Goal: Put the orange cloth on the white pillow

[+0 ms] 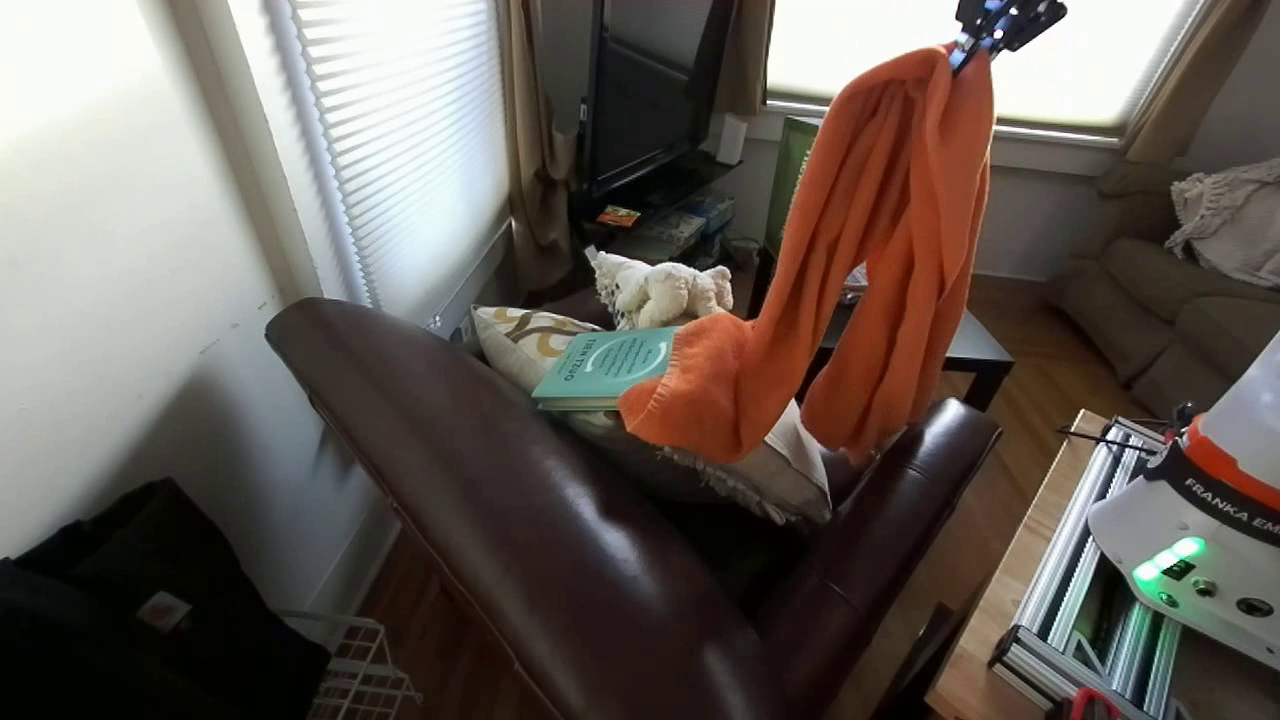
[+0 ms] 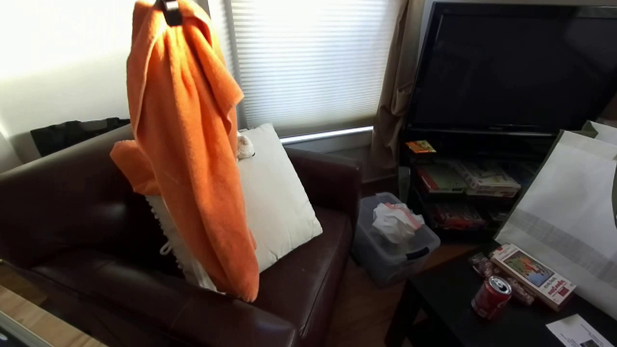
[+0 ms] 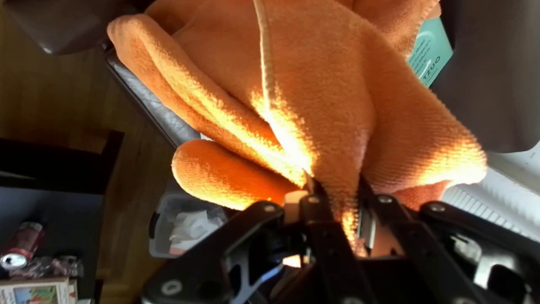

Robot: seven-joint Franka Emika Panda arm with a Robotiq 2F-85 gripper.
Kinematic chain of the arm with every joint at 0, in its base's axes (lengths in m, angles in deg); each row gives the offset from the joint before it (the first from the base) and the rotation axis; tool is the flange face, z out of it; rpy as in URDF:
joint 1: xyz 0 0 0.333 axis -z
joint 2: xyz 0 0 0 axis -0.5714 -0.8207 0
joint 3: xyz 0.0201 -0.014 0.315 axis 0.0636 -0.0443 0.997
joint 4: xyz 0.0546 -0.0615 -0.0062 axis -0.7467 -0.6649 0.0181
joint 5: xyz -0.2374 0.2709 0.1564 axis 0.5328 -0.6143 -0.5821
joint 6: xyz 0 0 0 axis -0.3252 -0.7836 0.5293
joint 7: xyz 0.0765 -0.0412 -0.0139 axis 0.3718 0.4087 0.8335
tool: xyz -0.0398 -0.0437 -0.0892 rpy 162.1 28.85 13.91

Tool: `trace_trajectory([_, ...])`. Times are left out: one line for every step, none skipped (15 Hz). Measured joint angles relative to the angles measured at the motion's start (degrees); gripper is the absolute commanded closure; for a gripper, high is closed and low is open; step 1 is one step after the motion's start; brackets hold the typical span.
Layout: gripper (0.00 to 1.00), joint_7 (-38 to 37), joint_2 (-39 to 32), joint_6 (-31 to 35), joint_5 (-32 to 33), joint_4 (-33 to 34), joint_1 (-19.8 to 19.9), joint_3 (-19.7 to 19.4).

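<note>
Fingers clamped on orange cloth | hanging in folds | white pillow tilted on leather armchair, partly hidden

On the wooden bench, one robot base is counted. Beside the bench's long edge, one armchair, one teal book, one plush toy and at least one white pillow are found. One gripper and one orange cloth are shown. Past the far corner, one low table, one soda can, one plastic bin and one television are counted; two windows are seen.
</note>
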Motion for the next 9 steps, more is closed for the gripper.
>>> trace_trajectory([0.82,0.52,-0.32,0.73,-0.31,-1.39,0.30,-0.03])
trace_trajectory([0.82,0.58,-0.61,0.73,-0.31,-1.44,0.62,0.22])
trace_trajectory([0.82,0.58,-0.69,0.73,-0.31,-1.14,0.80,0.54])
trace_trajectory([0.95,0.58,-0.64,0.73,-0.31,-0.87,0.92,0.86])
trace_trajectory([0.95,0.58,-0.59,0.73,-0.31,-0.68,0.98,1.04])
trace_trajectory([0.95,0.58,-0.62,0.73,-0.31,-0.67,1.06,1.17])
trace_trajectory([0.95,0.58,-0.78,0.73,-0.11,-0.79,1.34,1.47])
trace_trajectory([0.95,0.77,-1.05,0.73,0.47,-1.11,1.80,1.91])
trace_trajectory([0.95,1.32,-1.46,1.10,1.14,-1.69,2.25,2.29])
